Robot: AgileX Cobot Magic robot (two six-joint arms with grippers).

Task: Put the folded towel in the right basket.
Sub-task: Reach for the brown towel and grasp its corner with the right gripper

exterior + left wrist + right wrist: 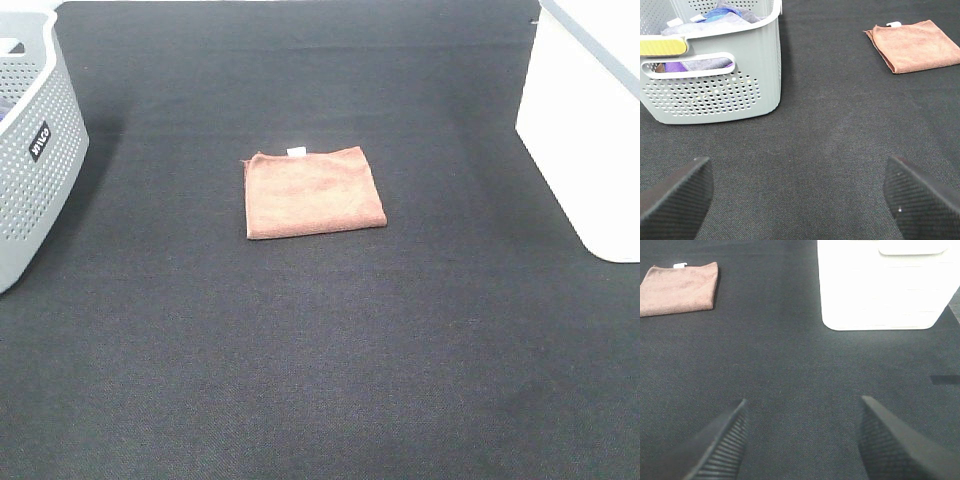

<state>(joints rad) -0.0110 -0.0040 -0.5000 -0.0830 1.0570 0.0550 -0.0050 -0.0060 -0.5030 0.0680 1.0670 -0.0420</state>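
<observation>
A folded rust-brown towel (313,192) with a small white tag lies flat in the middle of the black mat. It also shows in the left wrist view (916,46) and in the right wrist view (679,288). The right basket (590,125) is plain white and stands at the right edge; it also shows in the right wrist view (886,285). My left gripper (799,197) is open and empty, high over the mat, well short of the towel. My right gripper (802,440) is open and empty, with the towel and the white basket both ahead of it. Neither arm shows in the exterior high view.
A grey perforated basket (28,150) stands at the left edge and holds several cloths, seen in the left wrist view (715,65). The black mat (320,360) covers the table.
</observation>
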